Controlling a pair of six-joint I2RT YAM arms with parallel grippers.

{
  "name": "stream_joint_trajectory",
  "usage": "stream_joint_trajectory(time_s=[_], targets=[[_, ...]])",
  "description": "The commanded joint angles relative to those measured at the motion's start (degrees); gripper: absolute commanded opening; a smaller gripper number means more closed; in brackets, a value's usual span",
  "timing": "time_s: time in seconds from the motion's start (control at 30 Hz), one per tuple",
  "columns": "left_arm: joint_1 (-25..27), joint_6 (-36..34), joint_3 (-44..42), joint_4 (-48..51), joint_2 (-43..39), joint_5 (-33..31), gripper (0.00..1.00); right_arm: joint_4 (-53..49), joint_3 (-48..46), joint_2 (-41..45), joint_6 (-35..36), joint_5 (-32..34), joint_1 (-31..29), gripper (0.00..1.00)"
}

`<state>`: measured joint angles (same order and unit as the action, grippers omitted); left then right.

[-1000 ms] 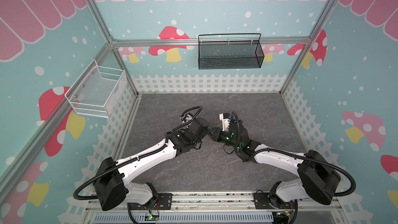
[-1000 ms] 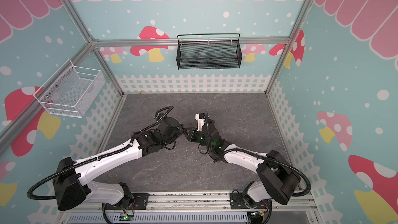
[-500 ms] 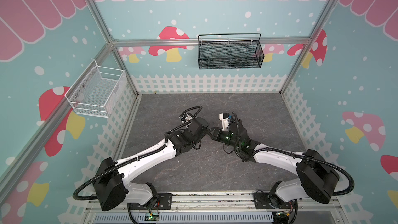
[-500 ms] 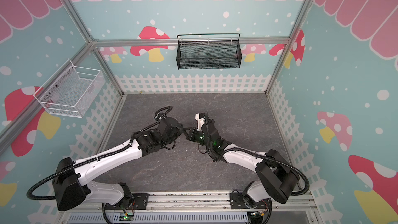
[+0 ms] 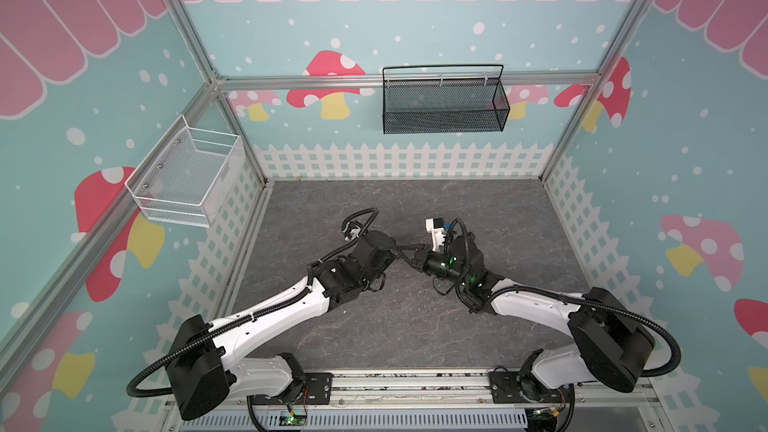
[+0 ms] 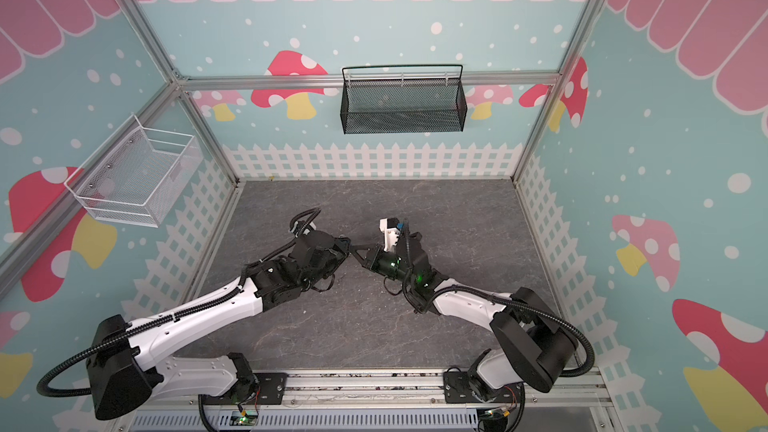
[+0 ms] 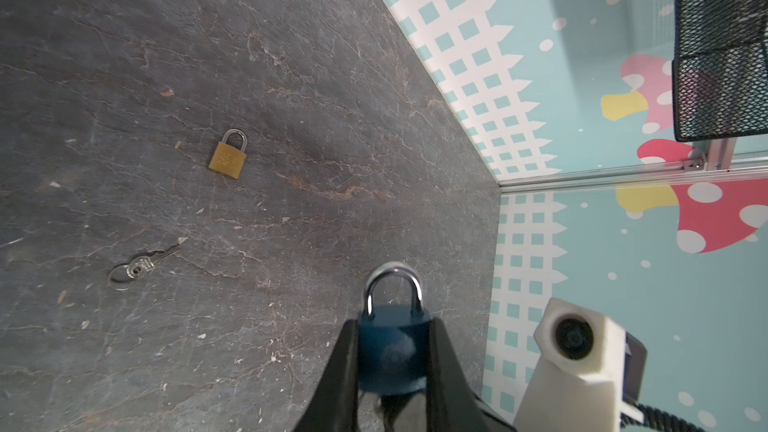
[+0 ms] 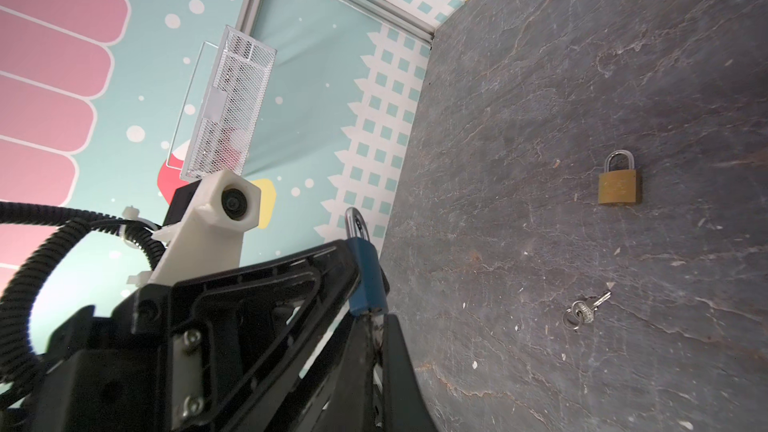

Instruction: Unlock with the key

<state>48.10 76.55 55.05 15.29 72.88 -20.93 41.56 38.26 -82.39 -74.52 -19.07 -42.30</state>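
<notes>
Left wrist view: left end effector holds blue padlock above table.

2 padlocks, 1 loose key, 2 baskets.

Bright, even, soft overhead light in both top views; only faint shadows on the dark grey stone-patterned floor. Straight lines bowed toward the edges. In the left wrist view, out of focus close up: blue-bodied padlock with glare on its steel shackle, black left gripper.
</notes>
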Motion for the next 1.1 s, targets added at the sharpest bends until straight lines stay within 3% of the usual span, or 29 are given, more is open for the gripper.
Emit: stream_joint_trajectory(time_s=[0.0, 0.3, 0.6, 0.8, 0.87, 0.97, 1.07], targets=[[0.27, 2.62, -1.83, -4.57, -0.16, 3.90, 0.00, 10.97, -0.26, -0.35, -3.40, -6.20, -0.94, 0.00], [0.16, 2.52, -2.47, -7.82, 0.07, 3.05, 0.00, 9.07, -0.89, 0.73, -2.91, -5.24, -0.76, 0.00], [0.26, 2.98, -3.83, -11.13, -0.20, 2.93, 0.00, 12.12, -2.65, 0.21, -8.64, -3.98, -0.67, 0.00], [0.00, 0.64, -2.46, -9.32, -0.24, 2.91, 0.00, 5.33, -0.81, 0.82, -2.62, -2.67, -0.67, 0.00], [-0.23, -0.45, -1.50, -7.09, -0.28, 2.93, 0.10, 0.84, -0.15, 1.90, 1.26, -0.78, -0.67, 0.00], [-1.17, -1.63, -0.03, -2.05, 0.12, 2.95, 0.35, -6.47, 1.32, 3.54, 7.63, 2.77, -0.67, 0.00], [-1.78, -3.32, 1.24, 1.81, 0.61, 2.92, 0.50, -13.26, 3.97, 4.02, 15.42, 5.75, -0.98, 0.00]])
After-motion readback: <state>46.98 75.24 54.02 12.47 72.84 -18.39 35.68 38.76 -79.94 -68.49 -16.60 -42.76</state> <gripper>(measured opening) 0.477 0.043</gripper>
